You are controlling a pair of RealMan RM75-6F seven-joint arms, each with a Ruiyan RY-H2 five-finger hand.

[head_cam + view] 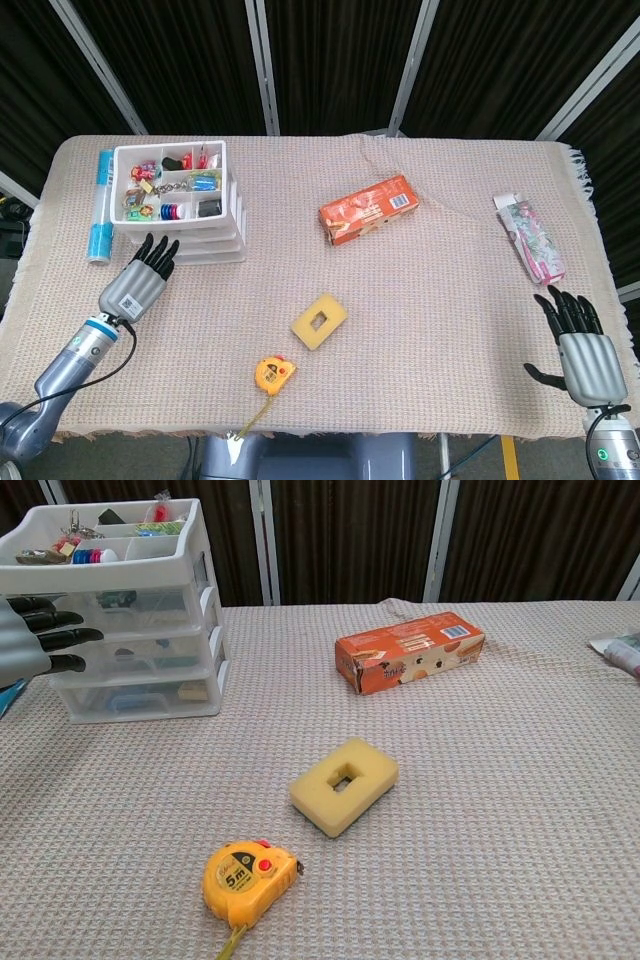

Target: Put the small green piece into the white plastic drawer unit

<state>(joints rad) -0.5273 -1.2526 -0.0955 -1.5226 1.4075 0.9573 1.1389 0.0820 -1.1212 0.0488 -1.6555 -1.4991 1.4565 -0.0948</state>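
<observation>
The left hand [137, 281] lay against the front of the white drawer unit [200, 225], at its 7 o'clock, fingers [60, 638] straight, slightly apart, holding nothing. I could not tell where the small green piece was. The right hand [583, 350] rested spread at the counter's [450, 300] 4 o'clock. A yellow sponge [319, 321] and a tape measure [272, 373] lay close together.

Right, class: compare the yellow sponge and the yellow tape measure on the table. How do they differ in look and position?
The sponge is a pale yellow rectangular block with a rectangular hole through its middle; the tape measure is a deeper yellow, rounded case with a red button and printed label. A strip of tape trails from the tape measure toward the table edge; nothing trails from the sponge. The sponge lies nearer the orange box. Both rest untouched on the cloth.
</observation>
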